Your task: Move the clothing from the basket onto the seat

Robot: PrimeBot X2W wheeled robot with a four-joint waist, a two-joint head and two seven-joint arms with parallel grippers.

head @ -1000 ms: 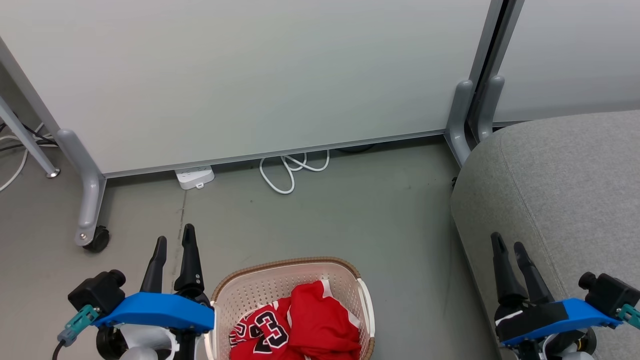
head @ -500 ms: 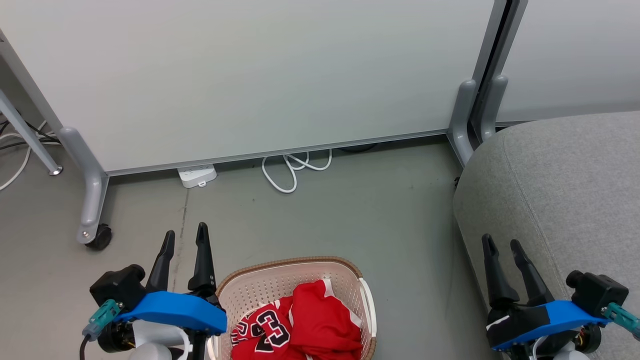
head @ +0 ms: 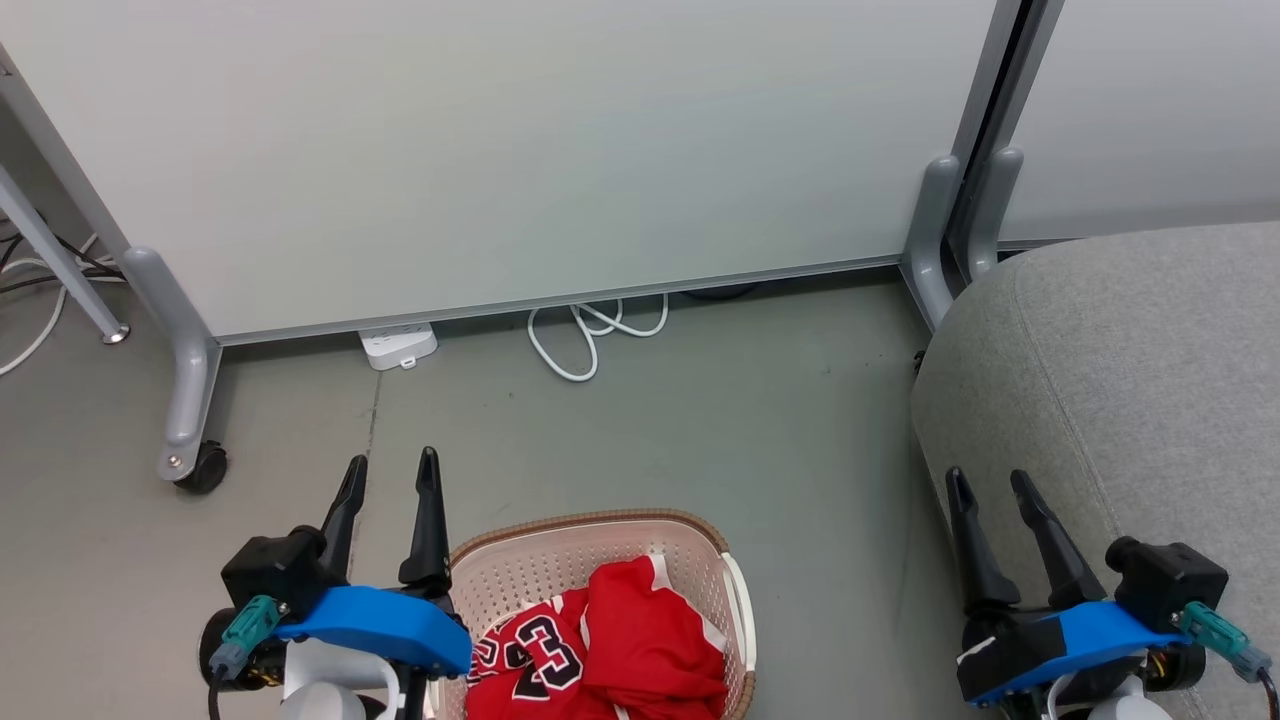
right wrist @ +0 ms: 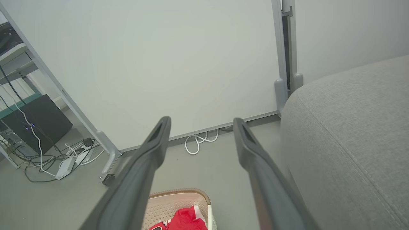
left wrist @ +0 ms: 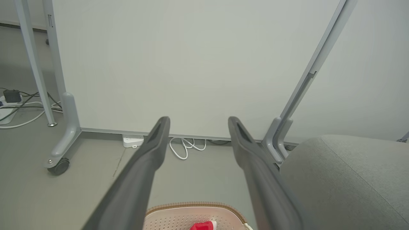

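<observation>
Clothing of soft red fabric with white trim (head: 640, 640), one piece numbered 23, lies bunched inside the cream-white perforated plastic basket with brown woven-look rim (head: 590, 523) on the grey floor (head: 700, 430). Just left of it hovers the left tool (head: 392, 460), fingers apart and empty. The right tool (head: 988, 478), equally spread, hangs by the large grey woven-fabric seat (head: 1150, 380). Beyond, a white cable (head: 590, 340) loops under a pale partition (head: 550, 150).

Clothing (head: 600, 650) in basket (head: 590, 535), seat (head: 1130, 380) to right

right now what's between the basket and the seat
Just bare grey floor. In the head view, the strip between the basket and the seat has nothing lying on it.
</observation>
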